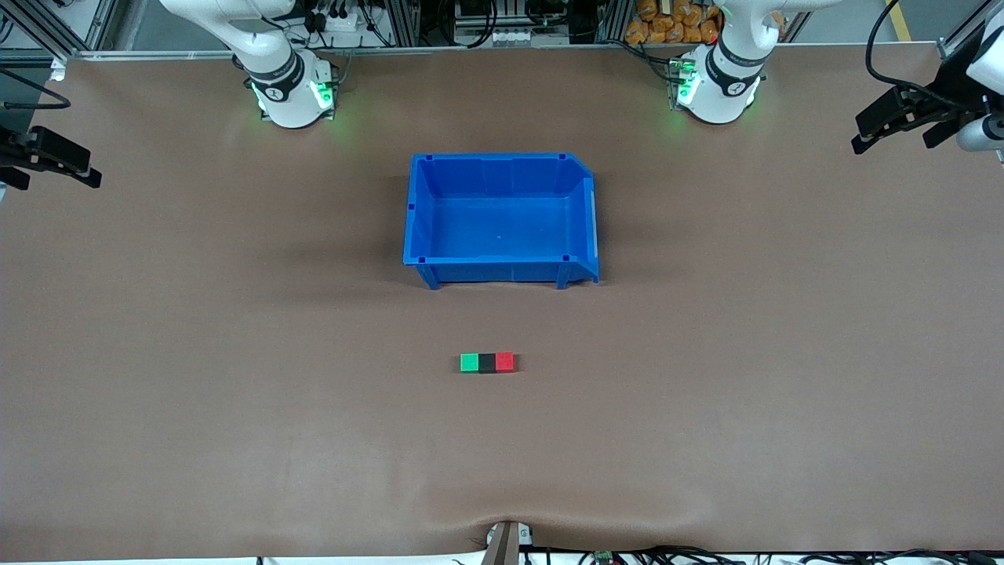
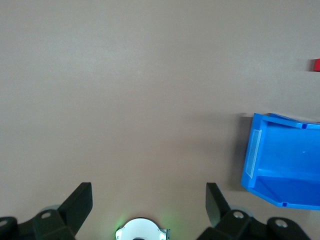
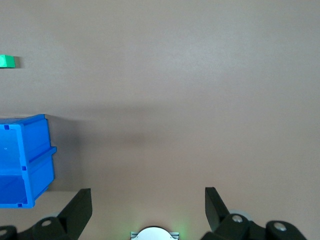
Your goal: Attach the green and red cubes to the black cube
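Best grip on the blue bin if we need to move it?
Probably from above, pinching one thin upright wall of the blue bin at its rim: it sits upright and empty, too wide to span. Avoid the cut-down open end toward the left arm's side. Both arms wait, jaws open.

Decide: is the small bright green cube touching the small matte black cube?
Touching. The front view shows the green cube flush against the black cube, no table showing between them.

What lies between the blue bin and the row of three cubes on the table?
Nothing: in the front view only bare brown table separates the blue bin from the green cube, black cube and red cube.
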Robot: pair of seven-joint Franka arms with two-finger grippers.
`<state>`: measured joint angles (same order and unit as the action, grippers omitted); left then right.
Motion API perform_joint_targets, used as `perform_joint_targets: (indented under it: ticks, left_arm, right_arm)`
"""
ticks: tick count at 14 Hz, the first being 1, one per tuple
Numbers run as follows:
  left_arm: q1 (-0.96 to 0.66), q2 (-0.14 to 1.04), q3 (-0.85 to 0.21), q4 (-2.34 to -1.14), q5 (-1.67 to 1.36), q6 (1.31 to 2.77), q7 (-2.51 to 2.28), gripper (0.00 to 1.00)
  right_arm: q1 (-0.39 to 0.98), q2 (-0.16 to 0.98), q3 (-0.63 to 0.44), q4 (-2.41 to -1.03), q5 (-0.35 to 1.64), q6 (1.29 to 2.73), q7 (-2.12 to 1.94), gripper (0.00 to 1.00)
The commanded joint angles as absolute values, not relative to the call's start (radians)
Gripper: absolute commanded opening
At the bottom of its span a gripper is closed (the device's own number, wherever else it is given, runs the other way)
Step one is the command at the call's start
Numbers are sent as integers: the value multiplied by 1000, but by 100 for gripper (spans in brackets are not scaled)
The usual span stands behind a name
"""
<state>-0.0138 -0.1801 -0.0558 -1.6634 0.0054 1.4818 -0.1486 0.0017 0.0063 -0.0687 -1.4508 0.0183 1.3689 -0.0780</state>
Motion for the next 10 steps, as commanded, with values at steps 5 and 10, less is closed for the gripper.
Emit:
perform_joint_targets:
  ticks: [5, 10]
  left_arm:
    - [-14, -160, -67, -1638, 17, 1436, -147, 100]
    - [-17, -160, -69, -1638, 15, 1433, -147, 100]
  right_arm:
    - [-12, -25, -54, -1456, 25, 1380, -94, 100]
    - [-12, -23, -54, -1456, 31, 1397, -95, 100]
